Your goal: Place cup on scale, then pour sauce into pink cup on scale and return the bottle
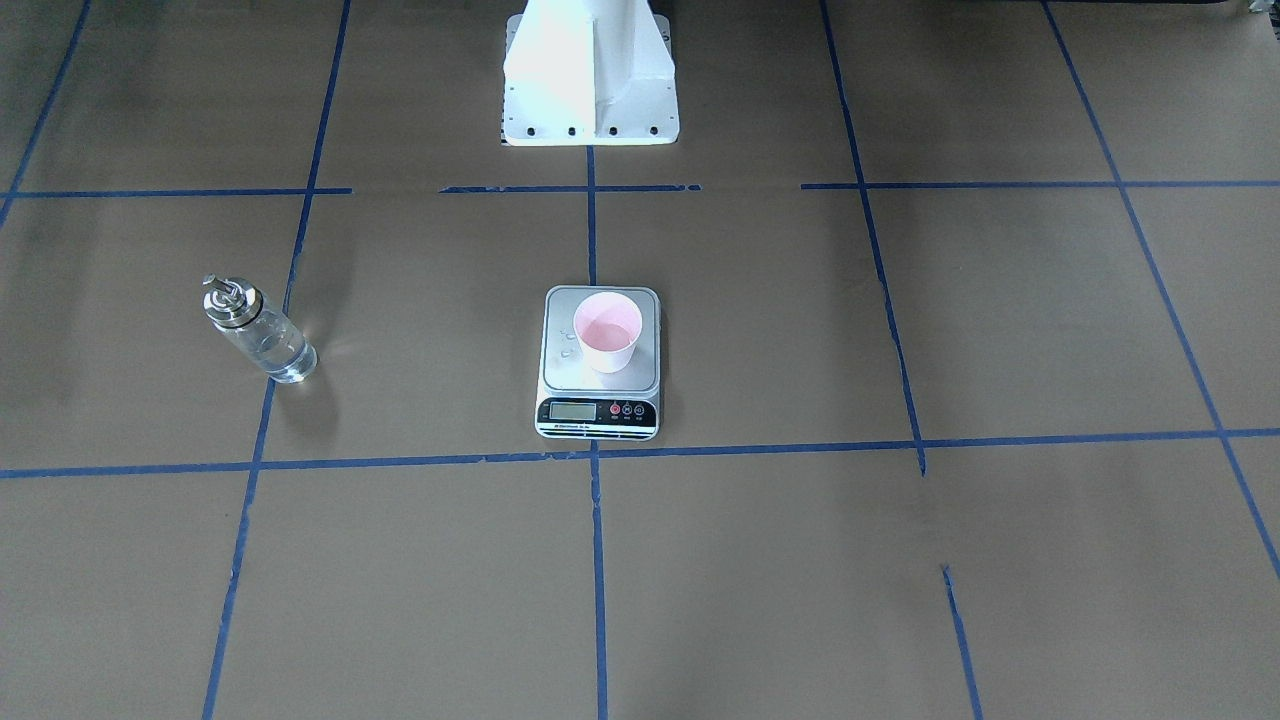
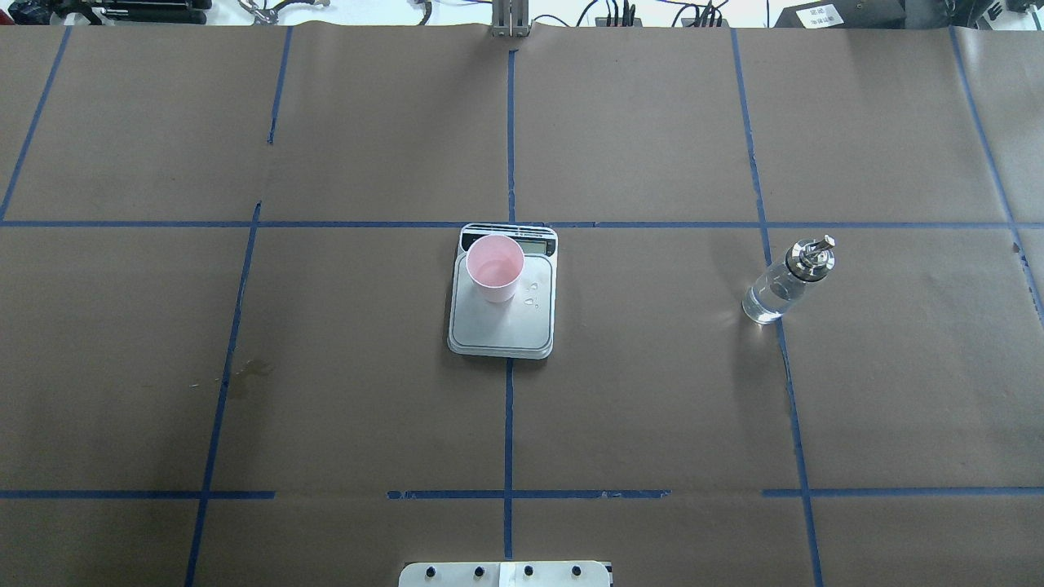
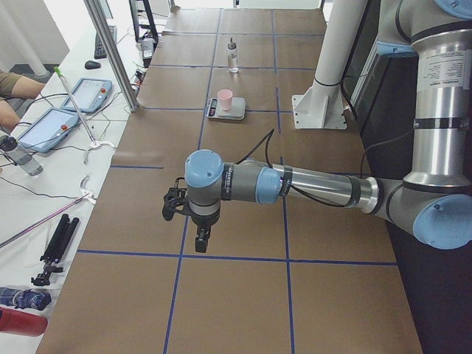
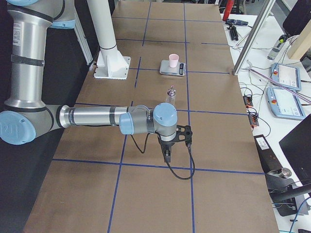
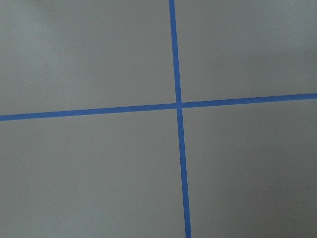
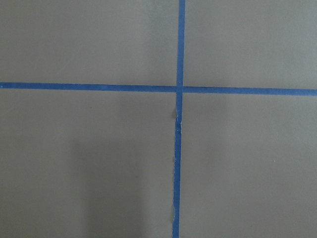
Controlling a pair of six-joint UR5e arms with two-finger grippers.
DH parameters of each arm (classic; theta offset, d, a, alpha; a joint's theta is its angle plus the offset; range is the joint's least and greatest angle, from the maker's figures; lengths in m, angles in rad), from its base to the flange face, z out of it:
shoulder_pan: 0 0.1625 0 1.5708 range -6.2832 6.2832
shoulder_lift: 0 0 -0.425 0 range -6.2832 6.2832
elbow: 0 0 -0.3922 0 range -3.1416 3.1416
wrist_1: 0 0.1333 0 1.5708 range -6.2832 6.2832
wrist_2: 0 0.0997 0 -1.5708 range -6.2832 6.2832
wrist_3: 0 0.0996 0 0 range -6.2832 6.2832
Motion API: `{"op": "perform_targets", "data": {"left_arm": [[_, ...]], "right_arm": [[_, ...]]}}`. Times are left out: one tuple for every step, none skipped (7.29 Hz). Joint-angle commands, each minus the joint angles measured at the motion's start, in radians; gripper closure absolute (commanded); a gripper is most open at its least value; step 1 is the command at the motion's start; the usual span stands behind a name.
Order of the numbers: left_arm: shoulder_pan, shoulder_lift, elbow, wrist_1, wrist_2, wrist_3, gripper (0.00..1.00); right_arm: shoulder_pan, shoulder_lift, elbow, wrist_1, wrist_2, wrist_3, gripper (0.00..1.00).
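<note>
The pink cup [image 1: 607, 332] [image 2: 494, 267] stands upright on the scale [image 1: 570, 378] [image 2: 502, 330] at the table's middle, toward the display end. A few clear drops [image 2: 532, 302] lie on the platform beside it. The clear bottle [image 1: 258, 330] [image 2: 785, 281] with a silver pourer top stands upright on the table on the robot's right side, holding clear liquid. Neither gripper shows in the overhead or front views. My left gripper [image 3: 198, 240] and right gripper [image 4: 167, 154] hang over bare table at opposite ends, far from the scale. I cannot tell whether they are open or shut.
Brown paper with blue tape lines [image 2: 509, 408] covers the table. The robot's white base [image 1: 590, 80] stands behind the scale. A side bench with tablets [image 3: 74, 96] [image 4: 286, 77], cables and tools runs along the far edge. Both wrist views show only paper and tape.
</note>
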Motion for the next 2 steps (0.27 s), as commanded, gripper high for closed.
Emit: {"op": "perform_targets", "data": {"left_arm": [[0.0, 0.0, -0.007, 0.001, 0.0, 0.0, 0.0], [0.0, 0.0, -0.006, 0.002, 0.0, 0.0, 0.0]], "right_arm": [[0.0, -0.002, 0.0, -0.001, 0.0, 0.0, 0.0], [0.002, -0.002, 0.003, -0.001, 0.003, 0.0, 0.0]]}}
